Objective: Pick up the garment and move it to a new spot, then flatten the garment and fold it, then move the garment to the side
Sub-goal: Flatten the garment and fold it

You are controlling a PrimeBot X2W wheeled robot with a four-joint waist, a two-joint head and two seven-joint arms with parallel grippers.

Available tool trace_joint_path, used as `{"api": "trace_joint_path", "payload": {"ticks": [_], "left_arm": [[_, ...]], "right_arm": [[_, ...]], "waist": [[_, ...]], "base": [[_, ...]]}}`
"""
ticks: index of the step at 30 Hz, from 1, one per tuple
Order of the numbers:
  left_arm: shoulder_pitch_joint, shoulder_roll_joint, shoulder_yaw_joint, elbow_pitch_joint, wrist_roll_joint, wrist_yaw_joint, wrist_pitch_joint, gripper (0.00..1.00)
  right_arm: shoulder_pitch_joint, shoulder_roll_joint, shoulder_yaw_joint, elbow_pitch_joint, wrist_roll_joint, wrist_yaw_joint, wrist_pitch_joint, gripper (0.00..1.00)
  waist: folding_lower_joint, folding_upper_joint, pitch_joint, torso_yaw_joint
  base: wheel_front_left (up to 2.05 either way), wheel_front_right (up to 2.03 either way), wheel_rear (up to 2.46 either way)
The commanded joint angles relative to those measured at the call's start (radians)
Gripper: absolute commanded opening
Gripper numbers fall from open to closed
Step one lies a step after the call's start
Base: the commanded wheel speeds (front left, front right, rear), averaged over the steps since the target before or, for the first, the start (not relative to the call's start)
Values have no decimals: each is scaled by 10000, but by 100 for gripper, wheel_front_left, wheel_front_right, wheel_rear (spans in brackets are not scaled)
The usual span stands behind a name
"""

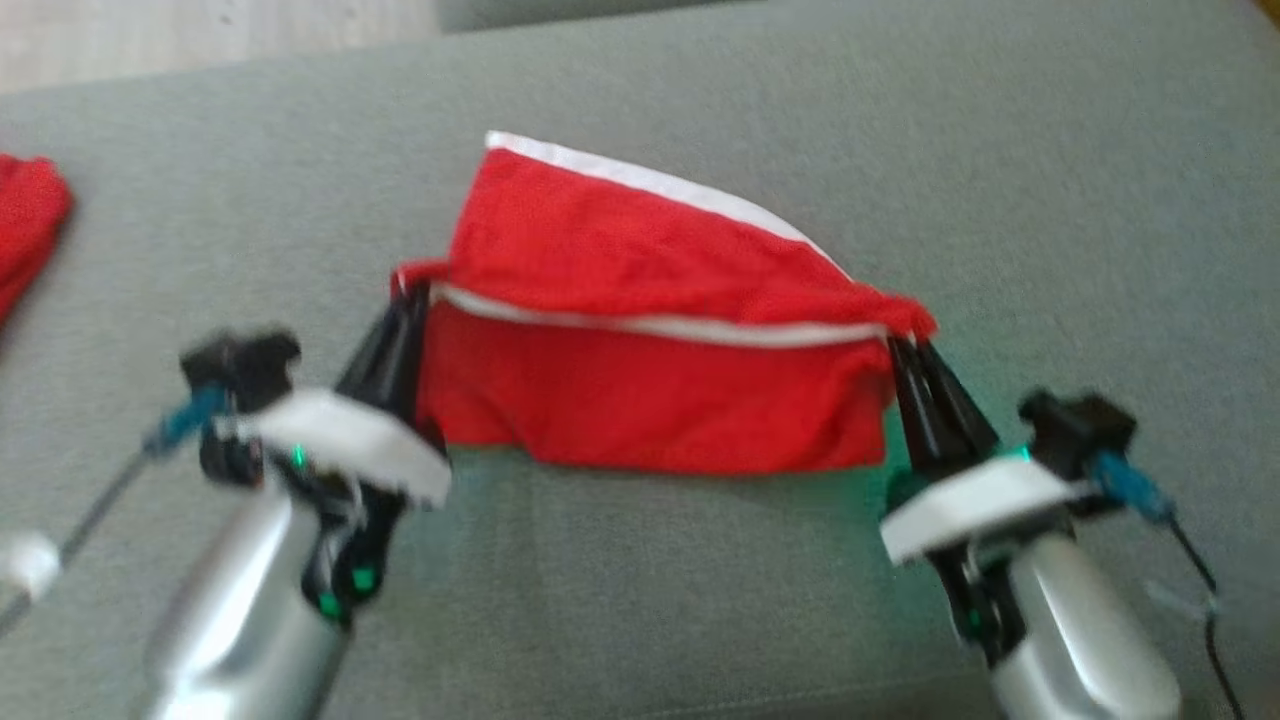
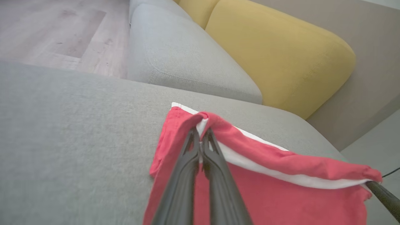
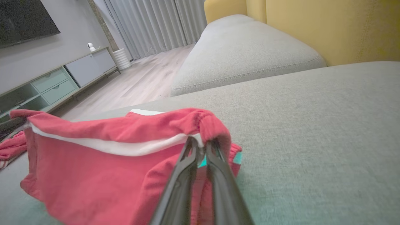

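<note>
Home living room. Big grey fabric sofa (image 3: 312, 125) with soft yellow back cushions (image 2: 281, 62) at the sofa's rear. Pale wood-plank floor (image 3: 140, 81) past the sofa's edge. Across that floor from the sofa: low cabinet (image 3: 62, 78) with drawers, dark wall-mounted TV (image 3: 25, 18), small white camera-like gadget (image 3: 91, 47), floor-length grey curtains (image 3: 150, 25). Domestic furniture throughout, soft furnishings, no work fittings.

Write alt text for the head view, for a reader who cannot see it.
The left gripper and the right gripper each pinch one end of a red garment, with its white-trimmed edge lifted and stretched between them above a grey sofa cushion. Another red cloth lies at the left edge of the picture.
</note>
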Motion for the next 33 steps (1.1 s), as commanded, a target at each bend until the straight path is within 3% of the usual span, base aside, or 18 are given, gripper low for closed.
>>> {"api": "trace_joint_path", "payload": {"ticks": [1,13,25,26,28,29,30,31,32,33], "left_arm": [[-896,150,345,163,-51,-90,191,0],[-4733,594,-66,3748,151,-563,2058,0],[-6011,600,-303,5208,200,-706,2326,0],[-6068,590,-318,5297,210,-713,2279,0],[-6178,594,-337,5509,239,-720,2189,0],[-6218,589,-341,5627,245,-719,2157,0],[-6252,586,-344,5732,256,-717,2102,22],[-6277,576,-343,5824,261,-718,2027,69],[-6291,562,-344,5911,254,-723,1964,100],[-6299,547,-332,5991,230,-729,1892,100]], "right_arm": [[-659,-36,328,58,173,65,-133,0],[-3552,-36,1684,3005,1416,65,-703,0],[-4480,-36,2860,3971,2353,65,-1025,0],[-4532,-36,2927,4023,2410,65,-1041,4],[-4631,-36,3035,4110,2499,65,-1068,33],[-4672,-36,3077,4132,2517,65,-1081,89],[-4702,-36,3083,4148,2524,65,-1092,100],[-4721,-36,3089,4170,2540,65,-1101,100],[-4734,-36,3093,4188,2546,65,-1107,100],[-4741,-36,3087,4202,2550,65,-1112,100]], "waist": [[-2,0,425,-351],[-2,0,1590,-1436],[-2,0,1721,-1772],[-2,0,1716,-1780],[-2,0,1704,-1788],[-2,0,1690,-1790],[-2,0,1675,-1792],[-2,0,1658,-1789],[-2,0,1640,-1784],[-2,0,1614,-1774]], "base": [[0,0,0],[0,0,0],[0,0,0],[0,0,0],[0,0,0],[0,0,0],[0,0,0],[0,0,0],[0,0,0],[0,0,0]]}}
